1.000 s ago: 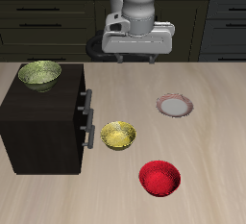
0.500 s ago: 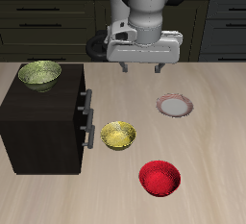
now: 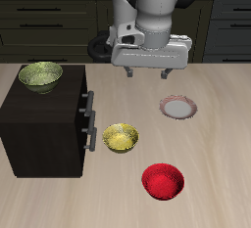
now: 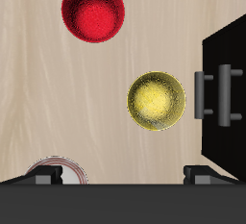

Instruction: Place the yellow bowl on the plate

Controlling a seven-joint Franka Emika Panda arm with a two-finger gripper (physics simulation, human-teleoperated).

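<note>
The gripper [image 3: 146,73] hangs high above the table with its two fingers spread wide and nothing between them, so it looks ready to go down and grab. The yellow bowl [image 3: 122,138] sits on the table just beside the dark cabinet [image 3: 44,124]. The plate [image 3: 178,108] waits farther back, apart from it, and the red bowl [image 3: 163,181] sits nearest the front edge.

A pale wood table [image 3: 221,124] carries four things directly. A dark cabinet [image 3: 41,124] is set at one side, its handled front facing the yellow bowl [image 3: 121,138], which is placed just beside it. The red bowl [image 3: 163,181] is found nearer the front edge. The plate [image 3: 178,107] is set farther back, apart from both bowls.
</note>
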